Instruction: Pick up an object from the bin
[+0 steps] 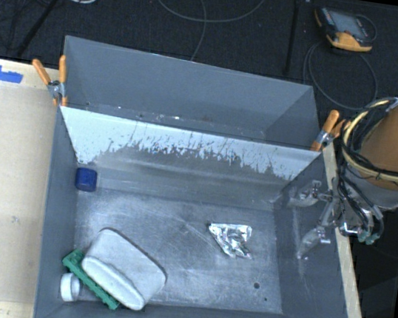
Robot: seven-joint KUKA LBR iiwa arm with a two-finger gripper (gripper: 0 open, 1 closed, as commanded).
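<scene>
The gripper [314,218] is hanging over the right wall of the bin [193,101]. Whether its jaws are spread or pressed together cannot be told. The crumpled foil scrap [230,239] is lying nearest, on the bin floor. Descending from here is risking a strike on the sloped wall, and the thin foil is likely to flatten or slip.

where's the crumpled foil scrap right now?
Camera view: the crumpled foil scrap lies alone on the floor of the bin, right of centre, between the white pad at lower left and the pincer by the right wall.
</scene>
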